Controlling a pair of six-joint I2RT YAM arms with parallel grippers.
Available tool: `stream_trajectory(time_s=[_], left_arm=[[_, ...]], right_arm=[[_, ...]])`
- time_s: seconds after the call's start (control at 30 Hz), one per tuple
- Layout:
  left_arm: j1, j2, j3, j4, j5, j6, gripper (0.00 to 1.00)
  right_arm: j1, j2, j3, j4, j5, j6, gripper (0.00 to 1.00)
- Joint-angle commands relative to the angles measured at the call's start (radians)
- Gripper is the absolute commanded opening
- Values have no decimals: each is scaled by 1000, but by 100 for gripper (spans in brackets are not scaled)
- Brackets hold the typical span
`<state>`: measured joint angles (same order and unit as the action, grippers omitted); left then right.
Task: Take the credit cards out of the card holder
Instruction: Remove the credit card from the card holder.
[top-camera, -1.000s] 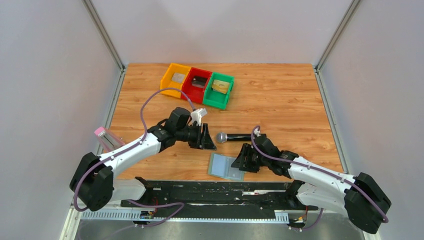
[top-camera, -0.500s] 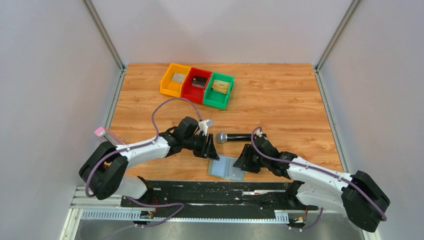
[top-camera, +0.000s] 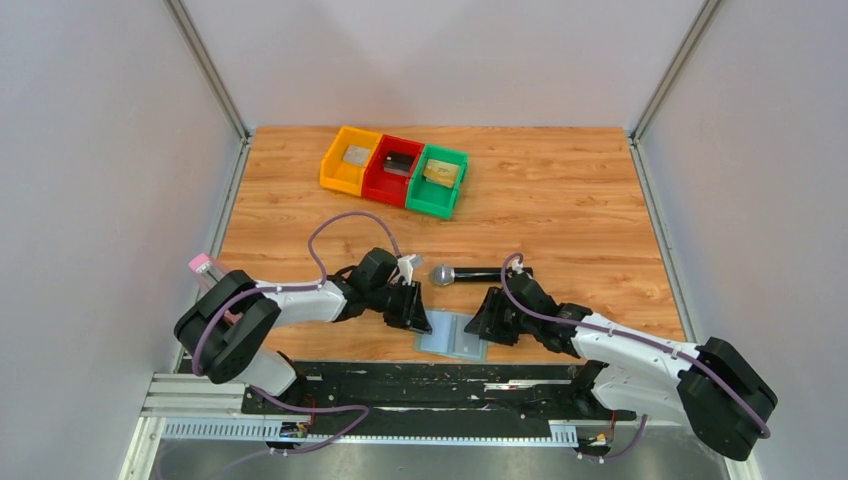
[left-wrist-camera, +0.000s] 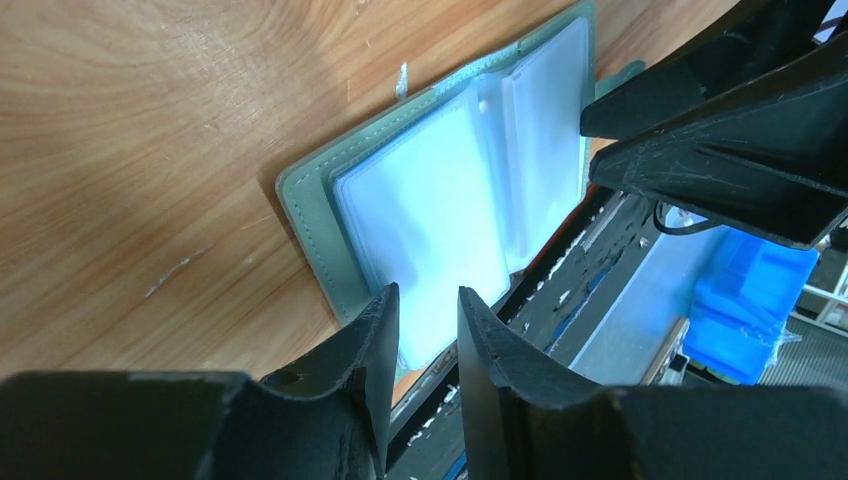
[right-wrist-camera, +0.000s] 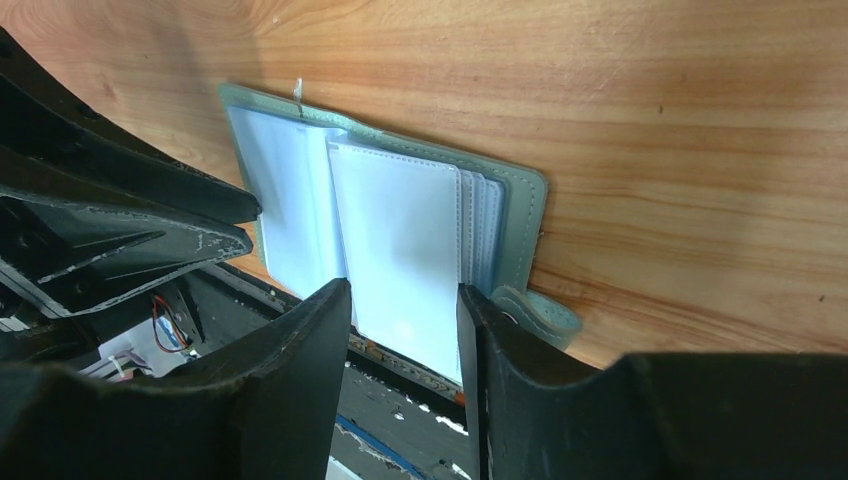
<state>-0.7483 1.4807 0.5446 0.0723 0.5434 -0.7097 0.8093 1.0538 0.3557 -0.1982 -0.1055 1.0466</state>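
Observation:
The card holder lies open at the table's near edge, a pale blue-grey case with clear sleeves. In the left wrist view and the right wrist view the sleeves look pale, and I cannot make out any card in them. A gold-yellow credit card lies in the green bin. My left gripper hovers over the holder's left panel, jaws a little apart and empty. My right gripper is over the right panel, open and empty.
A black microphone lies just behind the two grippers. The yellow bin and red bin stand beside the green one at the back, each with a card-like piece inside. A pink-capped object is at the left edge.
My left gripper has moved nearer and down, from beside the microphone head to the holder's left panel. The right gripper and the holder have hardly moved.

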Motion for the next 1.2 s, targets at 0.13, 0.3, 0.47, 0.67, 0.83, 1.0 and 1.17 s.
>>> stream_trajectory(time_s=[0.13,0.3,0.47,0.67,0.83,1.0,1.17], left_arm=[[-14,-3,-23,91,-2,-22,33],[-20,3,-33,106,-5,-33,33],[-25,9,-39,113,-8,-39,33],[-36,12,-47,135,-19,-55,33],[-46,21,-53,153,-18,-71,33],[-55,21,-57,172,-11,-89,33],[-57,-15,-66,191,9,-131,33]], right_arm=[[4,-5,-14,50,10,-3,50],[5,-11,-18,92,-6,-3,51],[4,-12,-27,137,-32,2,52],[4,-27,-46,221,-67,-3,52],[4,-32,-60,266,-75,-12,52],[4,-21,-66,334,-114,-14,51],[4,17,-51,390,-155,-24,51]])
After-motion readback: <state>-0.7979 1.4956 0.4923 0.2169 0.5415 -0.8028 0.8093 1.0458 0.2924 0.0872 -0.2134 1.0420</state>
